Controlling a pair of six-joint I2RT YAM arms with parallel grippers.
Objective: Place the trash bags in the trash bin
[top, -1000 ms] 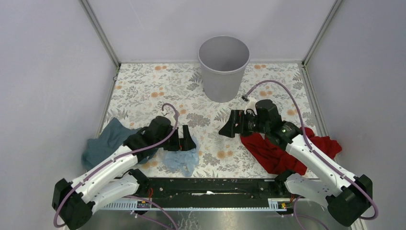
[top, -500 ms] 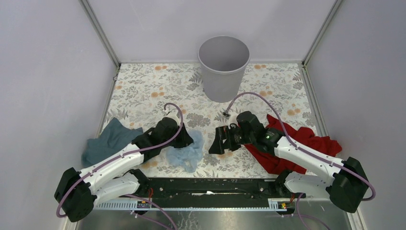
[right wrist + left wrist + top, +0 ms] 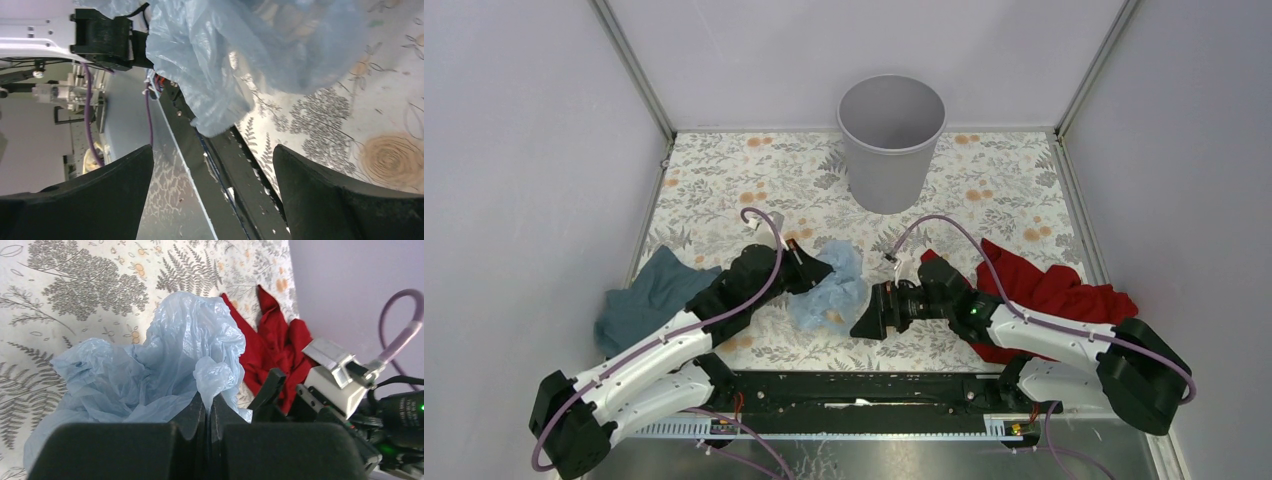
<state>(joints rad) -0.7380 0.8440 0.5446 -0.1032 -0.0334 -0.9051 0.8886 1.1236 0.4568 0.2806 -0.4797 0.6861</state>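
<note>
The pale-blue trash bag [image 3: 834, 287] hangs above the floral table between the two grippers. My left gripper [image 3: 808, 268] is shut on a pinched fold of the trash bag [image 3: 170, 355], and plastic puffs out above the shut left gripper [image 3: 207, 404]. My right gripper [image 3: 870, 318] stands open just right of the bag and points left at it. In the right wrist view the trash bag [image 3: 225, 55] hangs ahead of the right gripper [image 3: 212, 155], with nothing between the jaws. The grey trash bin [image 3: 891, 140] stands upright at the back centre, apart from both grippers.
A red cloth [image 3: 1049, 292] lies under and behind the right arm; the same red cloth [image 3: 270, 345] appears past the bag. A dark teal cloth [image 3: 649, 295] lies at the left edge. A black rail [image 3: 854, 390] runs along the near table edge. Walls enclose three sides.
My left gripper has shut on the bag and drawn it away from the near edge, to the right. The right gripper has swung left and nearer, up to the bag, still open.
</note>
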